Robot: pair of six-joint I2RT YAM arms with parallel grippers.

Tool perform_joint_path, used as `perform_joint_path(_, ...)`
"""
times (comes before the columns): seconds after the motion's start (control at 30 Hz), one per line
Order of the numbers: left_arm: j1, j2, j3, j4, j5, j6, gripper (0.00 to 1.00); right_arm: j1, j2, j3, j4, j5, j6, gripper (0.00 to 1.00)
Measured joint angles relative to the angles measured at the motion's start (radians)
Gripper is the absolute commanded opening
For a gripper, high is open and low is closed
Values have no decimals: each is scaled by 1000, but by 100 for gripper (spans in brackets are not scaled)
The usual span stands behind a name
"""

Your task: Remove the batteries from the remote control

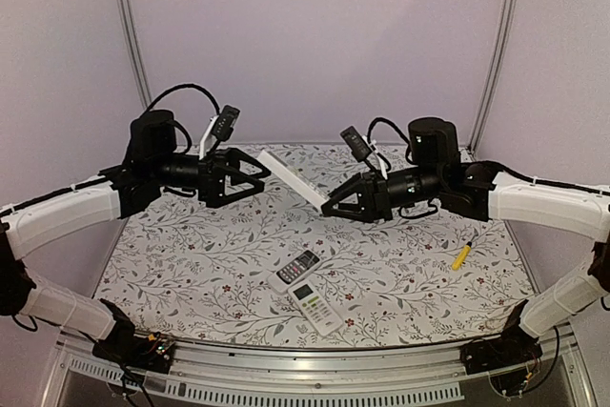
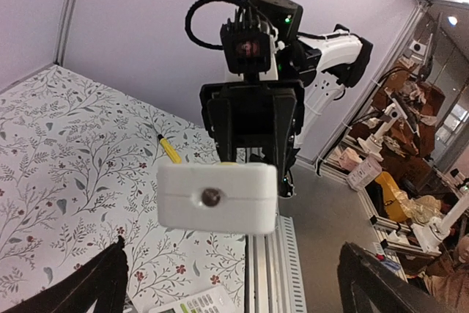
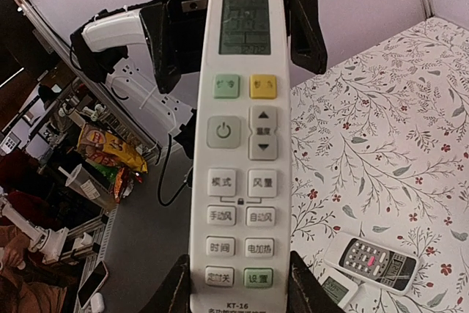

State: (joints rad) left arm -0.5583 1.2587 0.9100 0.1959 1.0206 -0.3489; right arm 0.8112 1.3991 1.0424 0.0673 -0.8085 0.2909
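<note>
**Remote held up for handover, batteries not yet out**

The right jaws pinch the lower end of a white remote (image 3: 242, 144) and hold it in the air between the two arms. Its button face is turned toward the right wrist camera and its free end points at the left jaws. The left jaws are spread wide near that end, and as far as I can tell they do not touch it.

No batteries show in any view. I judge they sit inside the white remote, behind a back cover I cannot make out. The step in hand looks like passing the remote from the right jaws to the left. The next move probably calls for the left jaws to close on the remote's free end and the right jaws to let go.

Counted:
- Three remotes: the one in the air and two lying on the bench (image 1: 191, 254), a grey remote (image 1: 295, 267) and a second white remote (image 1: 319, 304).
- One yellow-handled tool (image 1: 461, 255).
- No loose batteries.
</note>
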Motion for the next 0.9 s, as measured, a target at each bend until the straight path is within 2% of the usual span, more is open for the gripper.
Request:
perform_joint_path(0.13, 0, 7, 0, 0, -3, -12, 100, 17, 42, 24, -12, -16, -5, 25)
perform_joint_path(0.17, 0, 7, 0, 0, -3, -15, 98, 20, 47, 29, -16, -17, -5, 24)
perform_joint_path(0.2, 0, 7, 0, 0, -4, -19, 88, 22, 55, 34, -18, -18, -8, 24)
perform_joint_path(0.27, 0, 8, 1, 0, -5, -21, 80, 27, 69, 42, -20, -19, -11, 24)
perform_joint_path(0.47, -2, 16, 7, 3, -3, -34, 75, 35, 99, 48, -42, -28, -19, 24)
perform_joint_path(0.6, -2, 26, 7, 2, -2, -43, 64, 35, 106, 53, -54, -34, -23, 24)
perform_joint_path(0.73, -2, 34, 10, 3, 2, -48, 62, 35, 110, 61, -58, -35, -24, 23)
perform_joint_path(0.9, -2, 46, 15, 1, 9, -55, 42, 35, 110, 64, -58, -33, -24, 23)
